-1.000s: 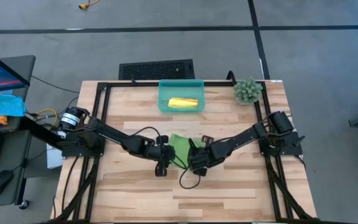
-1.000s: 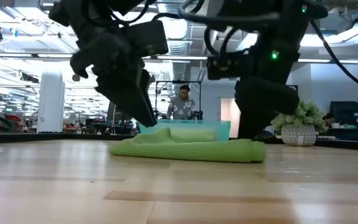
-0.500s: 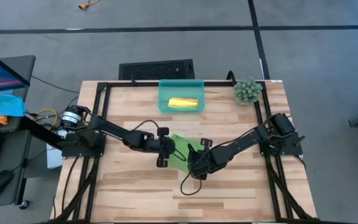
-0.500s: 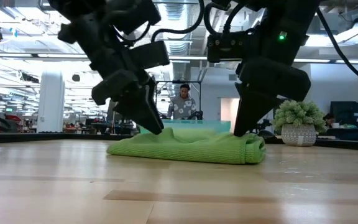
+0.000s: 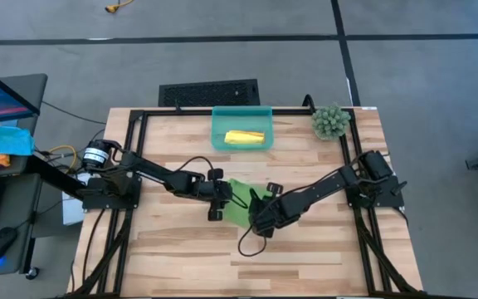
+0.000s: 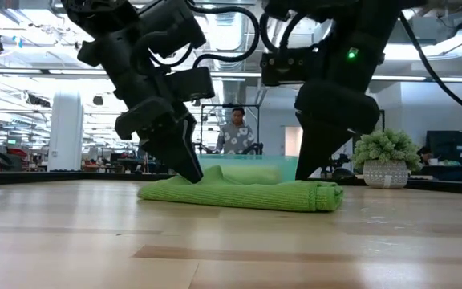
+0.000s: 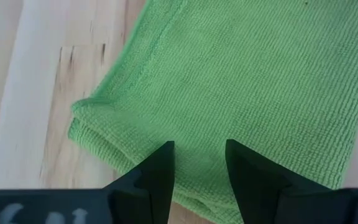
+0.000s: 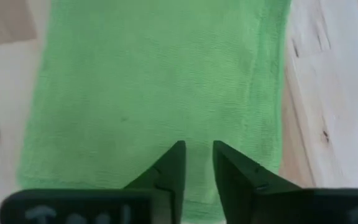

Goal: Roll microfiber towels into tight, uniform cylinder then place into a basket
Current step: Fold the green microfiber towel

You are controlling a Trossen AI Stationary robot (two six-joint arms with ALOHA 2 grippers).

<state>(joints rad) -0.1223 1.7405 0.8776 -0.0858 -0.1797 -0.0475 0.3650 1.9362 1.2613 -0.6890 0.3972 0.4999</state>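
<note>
The lime green towel [image 5: 237, 195] lies folded into a flat, roughly square rectangle at the table's middle [image 6: 239, 194], its underside on the wood. My left gripper [image 7: 199, 149] is open, with its fingers coming down on the towel's left end [image 6: 189, 172]. My right gripper [image 8: 197, 149] is open by a narrow gap above the towel's right end [image 6: 305, 170]. The yellow towel [image 5: 244, 137] lies rolled inside the teal basket [image 5: 219, 124] at the table's far edge. My left gripper's open fingertips [image 6: 191, 175] meet the top of the green towel near its left end [image 7: 197, 127]. They slant down from the table's left. Nothing is pinched between them, and the towel lies flat on the table. My right gripper's fingertips are hidden behind the towel's top edge, so I cannot tell whether they touch it.
A potted plant [image 5: 330, 121] stands at the far right corner. A black vented panel [image 5: 208, 92] lies beyond the far edge. Black frame rails [image 5: 136, 149] run along the table's sides. Bare wood [image 5: 247, 266] lies toward the near edge. A person [image 6: 235, 132] shows in the room behind.
My left gripper has moved toward the far edge and down onto the towel's left end. The towel's right end, bunched up under my right gripper half a second ago, has dropped back flat onto the table.
</note>
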